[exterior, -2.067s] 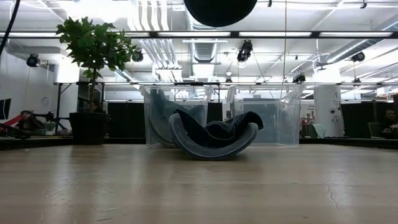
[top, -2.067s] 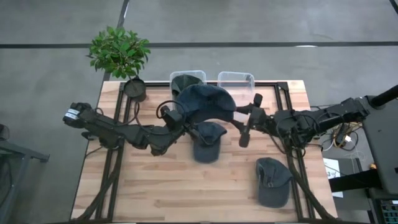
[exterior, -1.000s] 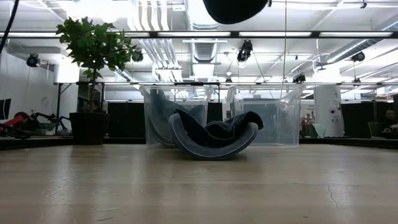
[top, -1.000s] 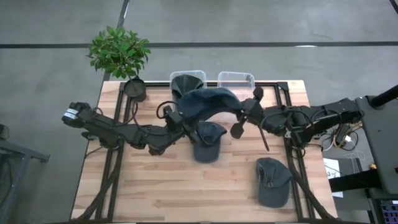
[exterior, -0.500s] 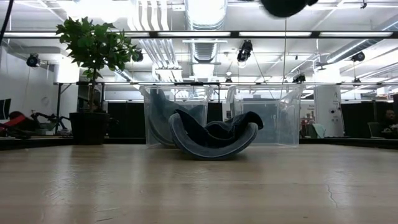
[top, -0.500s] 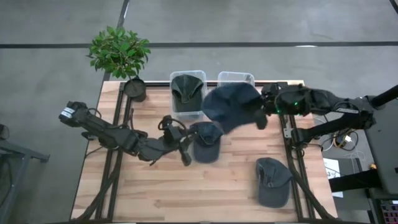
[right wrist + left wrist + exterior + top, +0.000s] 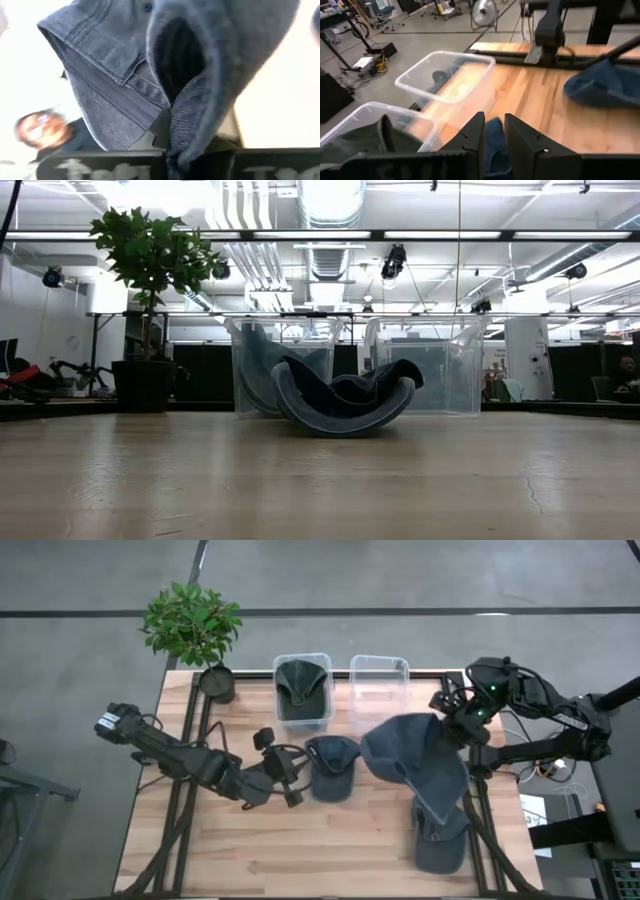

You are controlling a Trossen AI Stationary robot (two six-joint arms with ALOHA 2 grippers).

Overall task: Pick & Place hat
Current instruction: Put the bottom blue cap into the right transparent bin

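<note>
hat (image 7: 415, 758) | pinched in right jaws, hanging over table | left jaws narrow, empty

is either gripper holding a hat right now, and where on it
The right gripper holds a dark blue hat by its edge, the rest hanging below it. The left gripper holds nothing.

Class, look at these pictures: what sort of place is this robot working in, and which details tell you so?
Probably a robotics lab or workshop hall. A wooden table stands on a bare concrete floor; the low view shows exposed ceiling ducts and strip lighting; and the left wrist view shows a floor fan and trailing cables.
</note>
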